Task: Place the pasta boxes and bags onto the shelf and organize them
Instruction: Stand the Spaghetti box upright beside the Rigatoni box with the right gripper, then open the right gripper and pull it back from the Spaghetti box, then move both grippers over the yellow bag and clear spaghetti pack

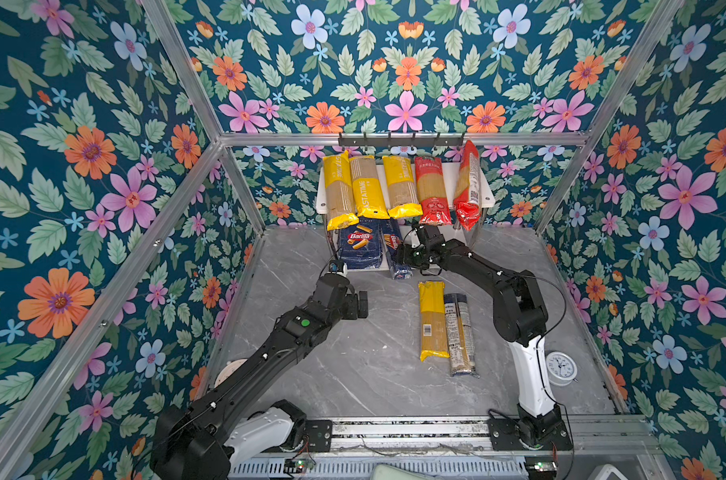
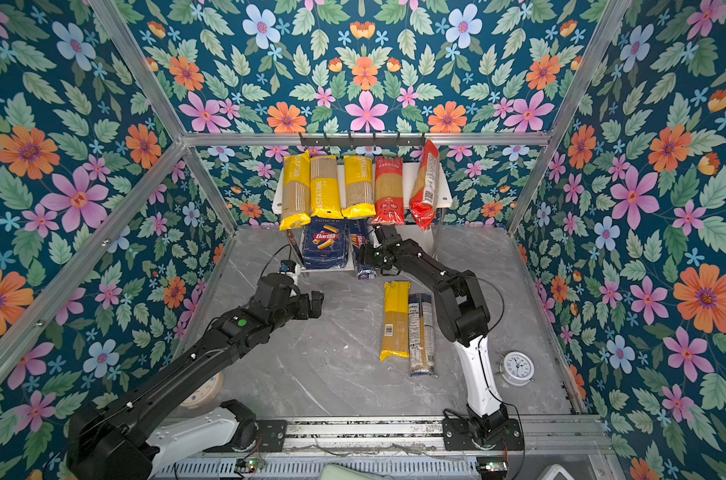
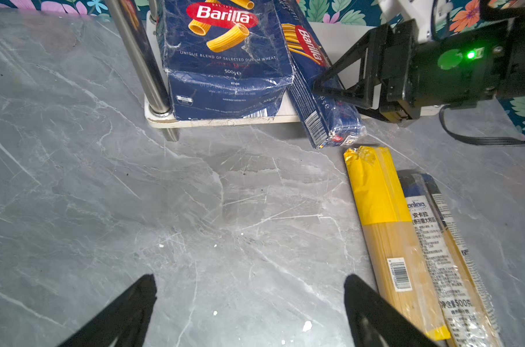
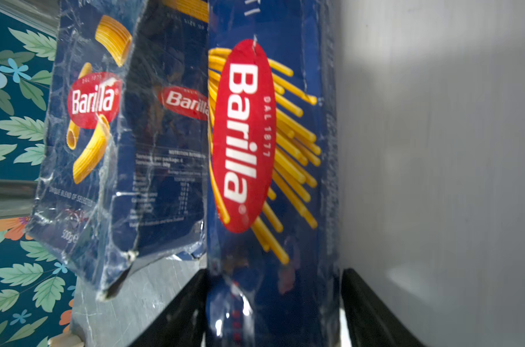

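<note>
**Top views.** The shelf [image 1: 486,195]: its upper board carries three yellow bags [image 1: 363,187] and two red bags [image 1: 432,191]. Its lower board holds two pasta boxes [image 2: 324,245]. The narrow dark blue box [image 2: 364,270] lies just beside the wide one, its near end overhanging the front edge. Not yet shelved, on the bench [image 1: 353,365]: a fourth yellow bag [image 1: 432,320] and one clear bag [image 1: 460,336], touching. By this count seven of nine packs are placed.

**Left wrist view.** The left gripper [image 3: 249,281] has its jaws spread wide and empty above bare bench.

**Right wrist view.** The right gripper [image 4: 275,272] has its jaws straddling the narrow dark blue box's end, close on both sides. Whether they press it cannot be told.
</note>
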Motion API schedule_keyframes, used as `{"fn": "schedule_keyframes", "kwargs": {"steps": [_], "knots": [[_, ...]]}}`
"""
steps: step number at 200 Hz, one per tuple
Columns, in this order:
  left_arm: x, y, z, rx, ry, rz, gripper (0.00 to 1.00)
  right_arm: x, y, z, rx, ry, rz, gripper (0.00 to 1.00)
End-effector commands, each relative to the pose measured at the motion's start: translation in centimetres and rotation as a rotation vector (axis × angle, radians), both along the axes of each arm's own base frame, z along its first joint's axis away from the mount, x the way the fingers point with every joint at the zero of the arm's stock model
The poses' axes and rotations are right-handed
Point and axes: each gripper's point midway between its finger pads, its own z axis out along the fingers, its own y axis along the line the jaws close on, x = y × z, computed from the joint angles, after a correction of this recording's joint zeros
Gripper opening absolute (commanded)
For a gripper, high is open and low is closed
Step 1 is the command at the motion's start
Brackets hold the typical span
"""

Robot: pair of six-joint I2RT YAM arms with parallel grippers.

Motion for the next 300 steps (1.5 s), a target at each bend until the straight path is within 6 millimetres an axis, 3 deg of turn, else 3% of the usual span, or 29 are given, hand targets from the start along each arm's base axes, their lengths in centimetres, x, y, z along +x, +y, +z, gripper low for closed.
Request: {"fn": "schedule_keyframes", "kwargs": {"steps": [1,69,98,138,178,237,266,271,300], "knots": [[-0.1,0.0,0.4,-0.033,-0.015,0.008,0.99,-0.4,-0.4,0.4,-0.008,-0.005,-0.009,0.69],[-1.4,0.7,0.5,-0.086,-0.030,0.023,0.99,-3.1,2.6,0.7,0.067,0.050,0.076,0.70],[-1.9,0.9,0.4,-0.094,-0.023,0.022,0.99,-3.7,2.9,1.1,0.054,0.043,0.079,0.71],[-2.4,1.0,0.1,-0.100,-0.025,0.011,1.00,-4.8,1.0,1.7,-0.003,0.026,0.046,0.77],[-2.3,0.4,-0.6,-0.090,-0.008,-0.017,1.00,-7.6,-0.7,1.9,-0.032,0.038,0.044,0.79],[-2.1,-0.8,-2.4,-0.159,0.025,-0.021,0.99,-13.6,-2.8,1.1,-0.082,0.091,0.048,0.80],[-2.3,-1.9,-3.0,-0.243,0.051,-0.011,1.00,-17.0,-4.9,0.0,-0.123,0.149,0.053,0.81],[-2.4,-2.1,-3.1,-0.257,0.053,-0.007,1.00,-17.6,-5.5,1.0,-0.120,0.132,0.051,0.81],[-3.0,-4.1,-3.6,-0.306,0.081,0.000,0.99,-21.5,-7.9,1.1,-0.156,0.185,0.061,0.84]]}}
